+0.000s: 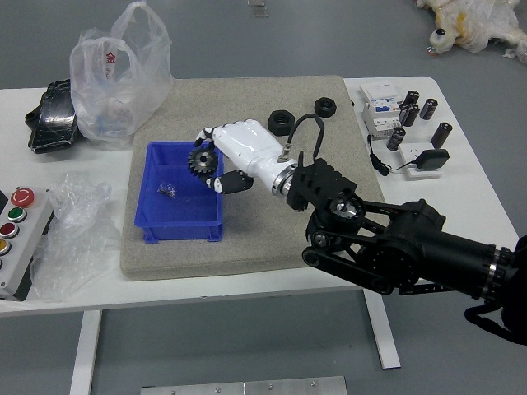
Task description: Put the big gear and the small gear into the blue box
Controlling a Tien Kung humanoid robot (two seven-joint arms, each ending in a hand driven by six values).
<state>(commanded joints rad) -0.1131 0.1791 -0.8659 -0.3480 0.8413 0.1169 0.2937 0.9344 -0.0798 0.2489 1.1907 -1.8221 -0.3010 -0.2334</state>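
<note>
My right hand (216,168) is over the right side of the blue box (146,216), gripping the big gear (202,161). The gear is held at the fingertips, above the box's right wall. Inside the box lies a small clear-and-dark object (167,190). The small gear cannot be seen; my right hand and forearm cover part of the mat. My left hand is out of view.
Two black rings (281,123) (325,107) lie on the grey mat (189,99). Plastic bags (123,74) and a button panel (18,239) stand left of it. Black cylinders (428,108), white boxes and a plug stand at the right.
</note>
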